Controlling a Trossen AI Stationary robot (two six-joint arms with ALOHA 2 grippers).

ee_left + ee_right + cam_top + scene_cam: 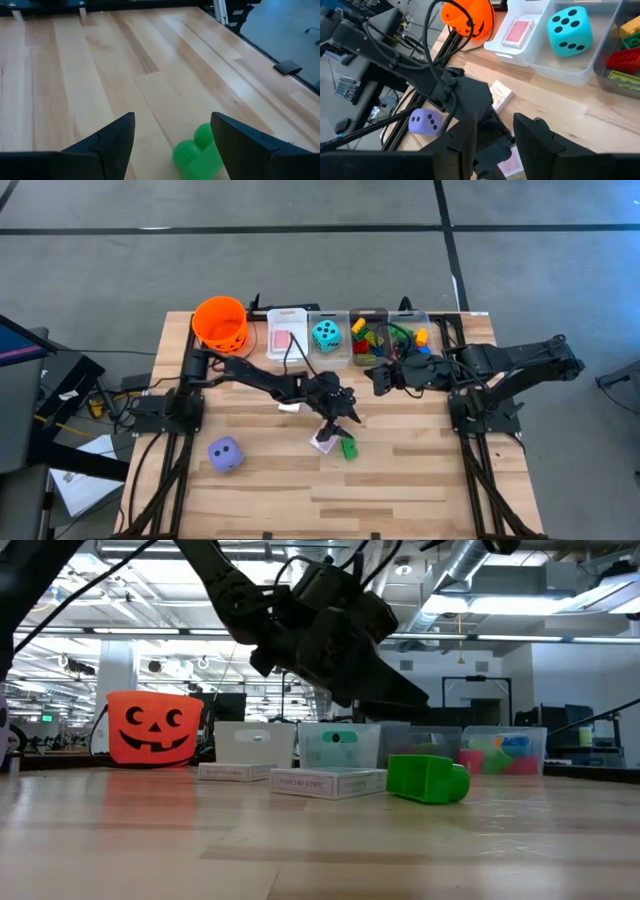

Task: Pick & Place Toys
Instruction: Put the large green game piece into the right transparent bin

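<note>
high view: the left gripper [340,420] was extended over the middle of the wooden table [260,490], directly above a pink-backed card pack [324,442] and a green brick [348,448] lying just beside each other. a second card pack [288,407] lay near the arm, toward the bins. the purple die [225,454] sat well apart on the table's left part. the right gripper [385,377] was held at the front edge of the bins. along the far edge stood the orange bucket [220,323], a white bin [286,330] holding a pink card pack [282,340], a clear bin [330,352] holding the teal die [326,334], and further bins holding mixed bricks [372,338].

low view: the left gripper [400,695] hung clear above the green brick [427,779], which lay on its side on the table, just beside a card pack [328,782]. the pumpkin-faced bucket [153,728] stood behind at the left.

left wrist view: the left gripper [172,142] had its jaws spread apart and empty; the green brick [196,154] lay on the table below, between the fingers [112,142] but nearer one of them, untouched.

right wrist view: the right gripper [494,137] had its jaws narrowly parted with nothing seen between them. beyond it were the left arm [455,92], the purple die [425,122], a card pack [500,95], the bucket [468,16], the binned cards [516,33] and the teal die [569,27].
</note>
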